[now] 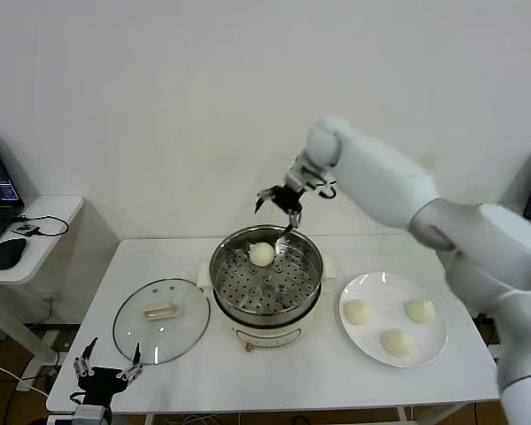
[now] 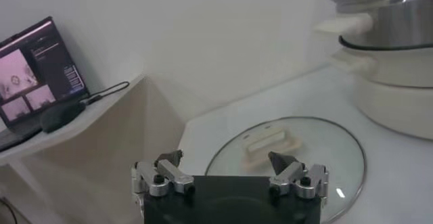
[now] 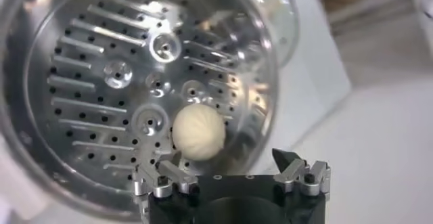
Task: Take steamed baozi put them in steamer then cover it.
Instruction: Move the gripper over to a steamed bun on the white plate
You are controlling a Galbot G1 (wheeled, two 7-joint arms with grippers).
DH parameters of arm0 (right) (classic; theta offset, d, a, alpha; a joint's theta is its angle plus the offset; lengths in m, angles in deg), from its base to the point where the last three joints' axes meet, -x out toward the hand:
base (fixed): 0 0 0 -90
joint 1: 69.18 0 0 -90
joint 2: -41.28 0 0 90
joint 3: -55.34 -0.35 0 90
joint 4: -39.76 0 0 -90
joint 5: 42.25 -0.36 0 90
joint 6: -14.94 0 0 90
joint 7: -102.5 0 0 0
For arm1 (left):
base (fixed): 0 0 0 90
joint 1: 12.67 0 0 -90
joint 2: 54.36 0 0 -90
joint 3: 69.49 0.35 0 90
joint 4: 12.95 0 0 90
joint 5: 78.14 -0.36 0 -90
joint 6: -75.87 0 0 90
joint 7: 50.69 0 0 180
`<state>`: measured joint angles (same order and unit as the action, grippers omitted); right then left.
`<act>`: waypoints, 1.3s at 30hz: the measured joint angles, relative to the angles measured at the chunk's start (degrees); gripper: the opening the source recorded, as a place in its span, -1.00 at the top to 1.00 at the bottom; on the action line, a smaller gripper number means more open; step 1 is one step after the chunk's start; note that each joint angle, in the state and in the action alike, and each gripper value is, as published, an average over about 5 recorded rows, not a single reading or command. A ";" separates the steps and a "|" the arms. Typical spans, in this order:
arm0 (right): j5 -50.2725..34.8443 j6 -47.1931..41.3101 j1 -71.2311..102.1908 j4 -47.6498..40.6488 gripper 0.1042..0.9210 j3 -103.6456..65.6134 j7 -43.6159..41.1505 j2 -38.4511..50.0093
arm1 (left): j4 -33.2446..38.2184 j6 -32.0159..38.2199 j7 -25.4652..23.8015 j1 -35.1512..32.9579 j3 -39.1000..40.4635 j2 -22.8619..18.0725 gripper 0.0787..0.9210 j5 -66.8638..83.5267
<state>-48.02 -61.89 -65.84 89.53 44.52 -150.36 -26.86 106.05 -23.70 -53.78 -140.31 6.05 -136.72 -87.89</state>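
The steel steamer stands at the table's middle with one baozi on its perforated tray. That baozi lies near the tray's far edge. My right gripper hangs open and empty just above the steamer's back rim, above that bun; in the right wrist view the gripper holds nothing. Three more baozi sit on the white plate to the right. The glass cover lies flat left of the steamer. My left gripper waits open off the table's front left corner, facing the cover.
A side desk at far left carries a laptop and a black mouse. A white wall stands close behind the table. The steamer's white base rises beside the cover in the left wrist view.
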 measured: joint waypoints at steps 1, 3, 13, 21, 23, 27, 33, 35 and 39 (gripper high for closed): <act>-0.91 -2.87 -0.43 1.39 -0.76 0.24 -0.23 1.60 | 0.19 -0.24 -0.07 0.05 0.06 0.18 -0.77 0.18; -2.37 -8.54 -1.17 4.31 -0.76 0.62 -0.70 4.85 | 0.57 -0.77 -0.21 0.11 0.16 0.52 -0.77 0.57; -4.01 -30.22 -0.90 20.17 -0.76 0.96 -3.28 22.08 | 1.74 -2.52 -0.95 0.49 1.08 1.49 -0.77 1.45; 1.06 -36.31 9.93 29.60 -0.76 -4.58 -2.84 30.80 | 2.75 -2.85 -0.55 -0.12 1.51 1.94 -0.77 1.62; 2.70 -36.74 13.36 30.79 -0.76 -6.14 -2.23 31.71 | 3.03 -2.86 -0.44 -0.31 1.58 2.06 -0.77 1.66; 5.68 -37.21 19.49 31.92 -0.76 -8.98 -0.76 32.13 | 3.46 -2.92 -0.36 -0.65 1.56 1.81 -0.77 1.64; 8.97 -37.50 26.30 31.28 -0.76 -12.35 1.92 30.01 | 3.37 -2.92 -0.28 -1.23 1.17 1.36 -0.77 1.47; 9.91 -37.40 27.93 30.51 -0.76 -13.09 2.75 28.82 | 3.14 -2.91 -0.26 -1.26 0.99 1.27 -0.77 1.45; 11.45 -37.28 30.19 29.25 -0.76 -13.86 3.67 26.85 | 2.54 -2.92 -0.23 -1.15 0.77 1.17 -0.77 1.44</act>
<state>-36.57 -99.17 -35.65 118.77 30.67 -146.69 -0.01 108.58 -26.62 -54.01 -141.46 6.82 -135.55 -86.45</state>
